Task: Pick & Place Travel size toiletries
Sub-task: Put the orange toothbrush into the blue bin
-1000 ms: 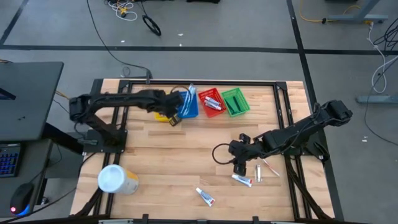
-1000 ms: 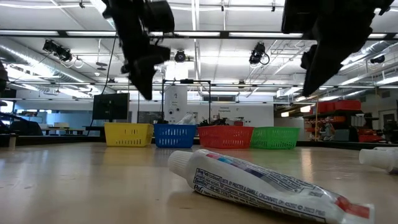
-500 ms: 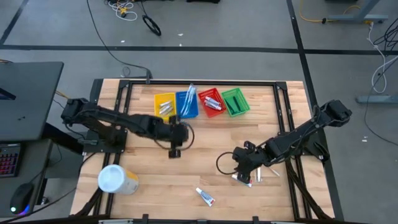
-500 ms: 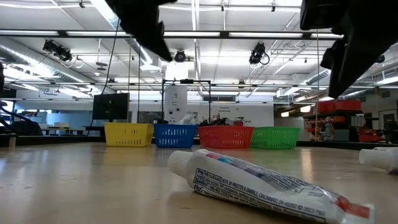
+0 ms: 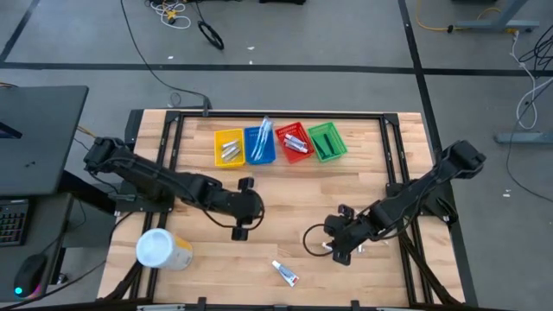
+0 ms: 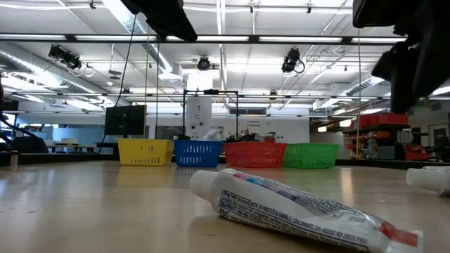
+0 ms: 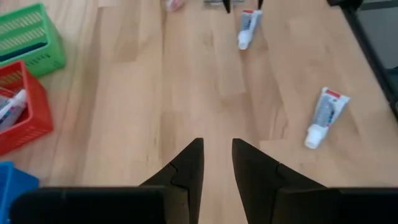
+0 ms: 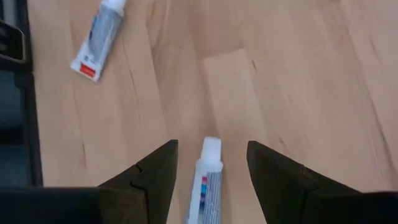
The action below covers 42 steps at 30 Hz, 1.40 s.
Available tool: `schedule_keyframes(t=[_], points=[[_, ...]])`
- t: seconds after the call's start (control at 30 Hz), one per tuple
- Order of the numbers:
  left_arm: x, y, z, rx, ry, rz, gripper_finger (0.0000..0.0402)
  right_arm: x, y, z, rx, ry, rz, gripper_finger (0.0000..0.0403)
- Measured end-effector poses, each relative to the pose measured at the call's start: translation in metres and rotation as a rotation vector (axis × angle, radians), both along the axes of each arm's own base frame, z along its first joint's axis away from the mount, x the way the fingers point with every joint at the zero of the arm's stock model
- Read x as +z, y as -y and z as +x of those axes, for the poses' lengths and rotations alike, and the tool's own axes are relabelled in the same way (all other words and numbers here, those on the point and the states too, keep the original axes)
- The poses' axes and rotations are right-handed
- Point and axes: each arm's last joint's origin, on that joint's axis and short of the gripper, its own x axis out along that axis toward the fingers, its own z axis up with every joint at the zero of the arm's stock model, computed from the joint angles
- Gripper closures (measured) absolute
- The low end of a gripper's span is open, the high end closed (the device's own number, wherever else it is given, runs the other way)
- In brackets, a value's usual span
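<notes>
1. Right gripper (image 8: pixel 211 180): you have it low over the table's right front area, fingers about half open with nothing clamped. A white toothpaste tube (image 8: pixel 208 180) lies on the wood between the two fingers, cap pointing away from the wrist; its lower end is cut off by the frame edge. From above, the gripper body hides most of this tube.

2. Left gripper (image 7: pixel 216 165): it hangs above bare wood near the table's middle, fingers set to a narrow gap, empty.

3. Second tube (image 5: pixel 285 274): lies alone near the front edge, between the two grippers, touching nothing. It fills the foreground of the low view (image 6: pixel 295 207), where its print is partly readable.

4. Loose items beside the right gripper (image 5: pixel 373 243): partly covered by the arm; you cannot count or identify them.

5. Table (image 5: pixel 285 186): light wood planks.

6. Baskets at the far edge, in a row: yellow basket (image 5: pixel 228 147), blue basket (image 5: pixel 260 144), red basket (image 5: pixel 295 142), green basket (image 5: pixel 327 141). Each holds small items; the kinds are hard to make out.

7. Large white-and-yellow container (image 5: pixel 162 250): lies at the front left corner, well apart from both grippers.
</notes>
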Motion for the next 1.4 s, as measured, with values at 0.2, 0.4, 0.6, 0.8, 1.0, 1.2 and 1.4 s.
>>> schedule_keyframes(t=[0.2, 0.4, 0.6, 0.8, 1.0, 1.2, 1.4], points=[[0.001, 0.006, -0.001, -0.013, 0.02, -0.009, 0.0308, -0.011, 0.003, -0.011, -0.098, -0.143, -0.044, 0.02], [0.002, 0.006, -0.001, -0.015, 0.021, -0.007, 0.0308, -0.014, 0.024, -0.039, -0.33, -0.409, -0.22, 0.02], [0.002, 0.006, -0.001, -0.028, 0.022, 0.008, 0.0308, -0.015, 0.035, -0.059, -0.457, -0.611, -0.278, 0.02], [0.002, 0.006, 0.0, -0.055, 0.023, 0.039, 0.0308, -0.044, 0.039, -0.063, -0.419, -0.646, -0.144, 0.02], [0.002, 0.006, 0.0, -0.066, 0.025, 0.051, 0.0308, -0.064, 0.055, -0.069, -0.44, -0.699, -0.103, 0.02], [0.002, 0.006, 0.0, -0.065, 0.025, 0.05, 0.0308, -0.068, 0.064, -0.066, -0.437, -0.707, -0.055, 0.0207], [0.002, 0.005, 0.0, -0.044, 0.03, 0.067, 0.0308, -0.069, 0.066, -0.062, -0.449, -0.697, -0.024, 0.0277]])
